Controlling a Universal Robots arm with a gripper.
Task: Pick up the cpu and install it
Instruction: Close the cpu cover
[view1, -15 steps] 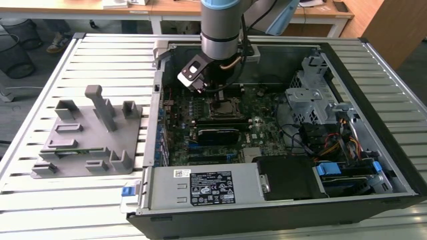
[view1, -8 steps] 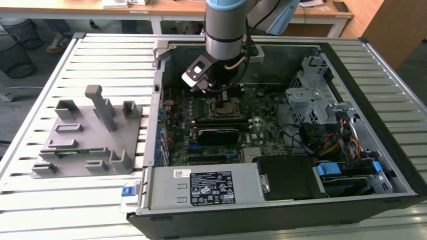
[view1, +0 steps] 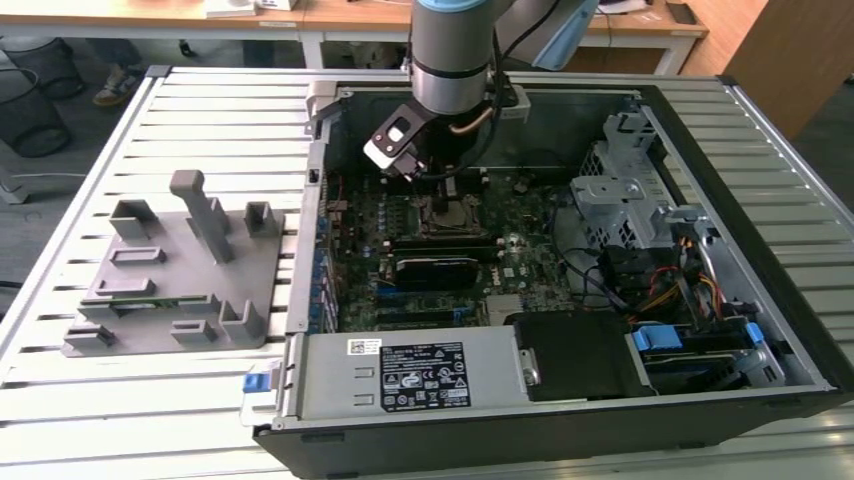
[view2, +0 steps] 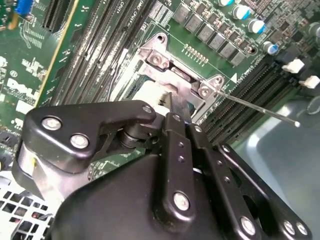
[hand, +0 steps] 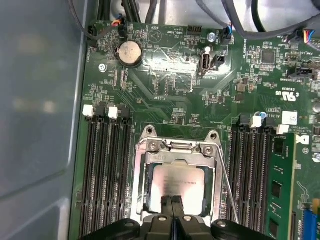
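The gripper (hand: 171, 200) hangs inside the open computer case (view1: 747, 330), its jaws pressed together with nothing between them. Directly under their tips the cpu (hand: 178, 181) lies flat in the socket frame (hand: 145, 165) on the green motherboard (hand: 165, 105), its pale metal top showing in the first wrist view. Whether the tips touch it I cannot tell. A thin lever rod (hand: 227, 187) slants just beside the socket. The grey fixture block (view1: 174, 280) sits on the tabletop (view1: 160, 400), well apart from the jaws.

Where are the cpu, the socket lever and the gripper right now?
cpu (hand: 179, 184): first wrist view, middle of its silvery top.
socket lever (hand: 226, 180): first wrist view, mid-length of the thin metal rod.
gripper (hand: 174, 201): first wrist view, between its fingertips, over the cpu.
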